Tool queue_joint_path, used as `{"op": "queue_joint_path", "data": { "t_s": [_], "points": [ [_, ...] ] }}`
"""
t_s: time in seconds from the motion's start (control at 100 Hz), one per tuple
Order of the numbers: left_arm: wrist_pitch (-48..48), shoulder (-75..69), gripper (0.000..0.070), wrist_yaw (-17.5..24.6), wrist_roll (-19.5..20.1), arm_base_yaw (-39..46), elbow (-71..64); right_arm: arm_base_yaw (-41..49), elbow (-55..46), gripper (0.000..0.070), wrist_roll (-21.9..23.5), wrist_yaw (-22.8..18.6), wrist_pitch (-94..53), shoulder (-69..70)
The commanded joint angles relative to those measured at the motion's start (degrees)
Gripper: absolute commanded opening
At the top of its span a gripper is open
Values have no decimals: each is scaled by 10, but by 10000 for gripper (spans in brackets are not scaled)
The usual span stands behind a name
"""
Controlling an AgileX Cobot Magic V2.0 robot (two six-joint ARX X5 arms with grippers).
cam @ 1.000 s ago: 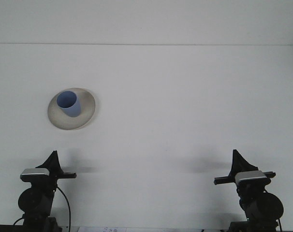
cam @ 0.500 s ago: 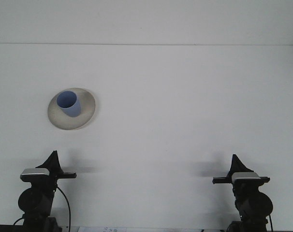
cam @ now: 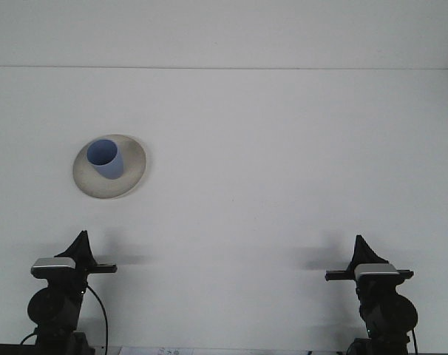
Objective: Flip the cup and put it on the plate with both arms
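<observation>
We see the blue cup point(cam: 105, 158) upright on the plate point(cam: 130, 180); our 2 grippers point(cam: 81, 241) point(cam: 359, 245) sit well below the plate, finger spread unreadable.

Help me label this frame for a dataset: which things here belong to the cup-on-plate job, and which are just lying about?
Part of the job:
blue cup, upright on the plate
plate
left gripper
right gripper

Just lying about:
nothing else shows on the white table
</observation>
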Motion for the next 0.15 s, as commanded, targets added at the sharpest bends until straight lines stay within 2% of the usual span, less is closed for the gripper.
{"op": "queue_joint_path", "data": {
  "t_s": [0.0,0.14],
  "points": [
    [5,-1,15,-3,1,0,-11,0,-1,7,6,0,7,-1],
    [5,-1,15,-3,1,0,-11,0,-1,7,6,0,7,-1]
  ]
}}
